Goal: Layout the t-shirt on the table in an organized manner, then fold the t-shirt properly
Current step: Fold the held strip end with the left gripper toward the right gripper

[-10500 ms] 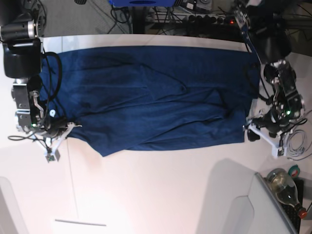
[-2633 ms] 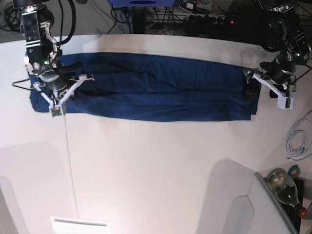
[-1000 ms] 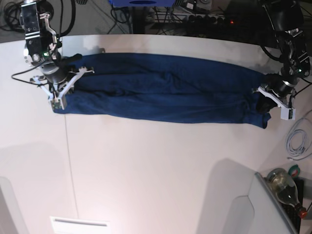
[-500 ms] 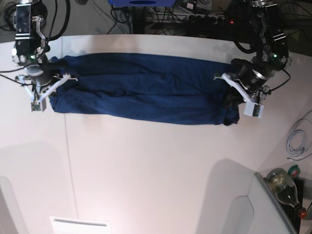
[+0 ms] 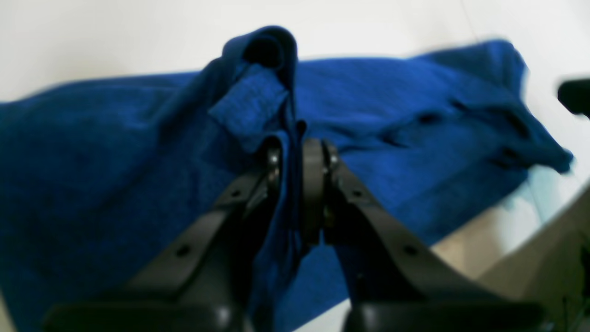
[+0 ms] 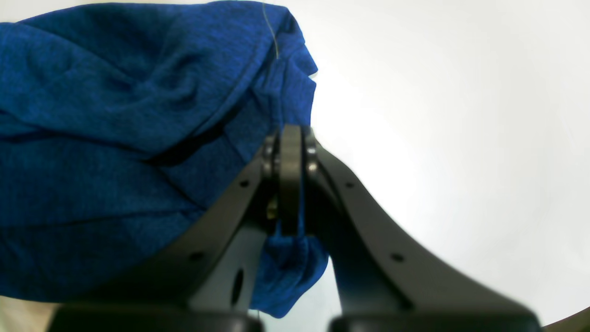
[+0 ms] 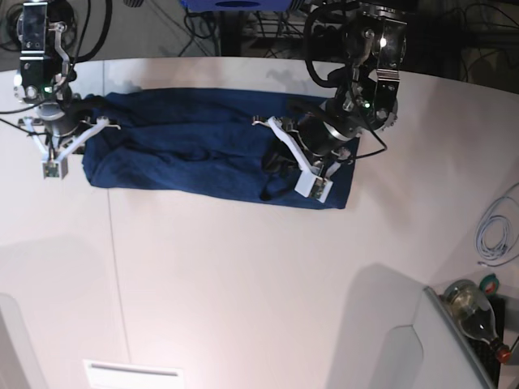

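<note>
Both grippers pinch the navy t-shirt on the white table

The t-shirt lies as a long folded band near the table's far edge. The left gripper, fingers pressed together on a raised fold, holds it above the band between its middle and one end; the right gripper clamps the cloth at the band's other end, well apart from the left one

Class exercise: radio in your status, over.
Left gripper and right gripper both shut on the t-shirt. Shirt half-folded on the table. Nothing in the way.
</note>
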Robot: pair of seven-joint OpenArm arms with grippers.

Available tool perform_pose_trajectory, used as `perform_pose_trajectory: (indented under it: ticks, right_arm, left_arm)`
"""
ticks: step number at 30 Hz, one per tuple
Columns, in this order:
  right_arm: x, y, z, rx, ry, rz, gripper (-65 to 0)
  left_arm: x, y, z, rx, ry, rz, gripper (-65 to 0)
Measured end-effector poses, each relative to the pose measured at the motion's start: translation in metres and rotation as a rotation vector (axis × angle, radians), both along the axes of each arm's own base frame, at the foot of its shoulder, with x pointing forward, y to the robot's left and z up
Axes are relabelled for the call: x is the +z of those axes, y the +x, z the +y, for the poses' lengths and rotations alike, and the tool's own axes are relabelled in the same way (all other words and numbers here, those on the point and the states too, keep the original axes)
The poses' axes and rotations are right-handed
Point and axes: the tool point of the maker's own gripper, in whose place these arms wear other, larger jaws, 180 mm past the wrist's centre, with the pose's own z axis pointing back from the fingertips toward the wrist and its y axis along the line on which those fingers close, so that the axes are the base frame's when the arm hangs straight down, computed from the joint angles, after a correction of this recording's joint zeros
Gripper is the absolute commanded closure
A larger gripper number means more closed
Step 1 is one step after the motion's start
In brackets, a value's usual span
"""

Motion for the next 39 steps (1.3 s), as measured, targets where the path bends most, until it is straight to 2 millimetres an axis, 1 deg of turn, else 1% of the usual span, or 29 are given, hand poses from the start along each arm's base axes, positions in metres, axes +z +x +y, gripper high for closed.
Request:
perform_pose_trajectory:
  ticks: [2,6,11,16,22,28,32,35,37,39]
  right_arm:
    - [0.000,0.000,0.000,0.000,0.001,-0.001,-0.6]
    - [0.000,0.000,0.000,0.000,0.000,0.000,-0.6]
    - [0.000,0.000,0.000,-0.001,0.001,0.000,-0.6]
    - [0.000,0.000,0.000,0.000,0.001,0.000,-0.6]
    - [0.000,0.000,0.000,0.000,0.001,0.000,-0.6]
    - [0.000,0.000,0.000,0.000,0.001,-0.001,-0.6]
    - [0.000,0.000,0.000,0.000,0.001,0.000,-0.6]
    - [0.000,0.000,0.000,0.000,0.001,-0.001,-0.6]
    - [0.000,0.000,0.000,0.000,0.001,-0.001,-0.6]
    - [0.000,0.000,0.000,0.000,0.001,0.000,-0.6]
  left_arm:
    - [-0.007,-0.002,-0.006,-0.008,0.007,0.023,0.0]
    - [-0.014,-0.004,-0.019,-0.035,0.006,0.045,0.0]
    - [-0.017,-0.004,-0.026,-0.035,-0.003,0.058,0.0]
    - [-0.014,0.000,-0.034,-0.034,-0.022,0.054,0.0]
    - [-0.023,-0.001,-0.037,-0.020,-0.027,0.089,0.0]
    - [-0.026,-0.003,-0.037,-0.020,-0.025,0.098,0.0]
    - [-0.027,-0.004,-0.037,-0.020,-0.027,0.100,-19.1]
    - [-0.026,-0.005,-0.039,-0.024,-0.028,0.098,-30.3]
    - [-0.022,-0.008,-0.051,-0.054,-0.031,0.091,-35.9]
    - [-0.013,-0.013,-0.069,-0.108,-0.048,0.070,-38.7]
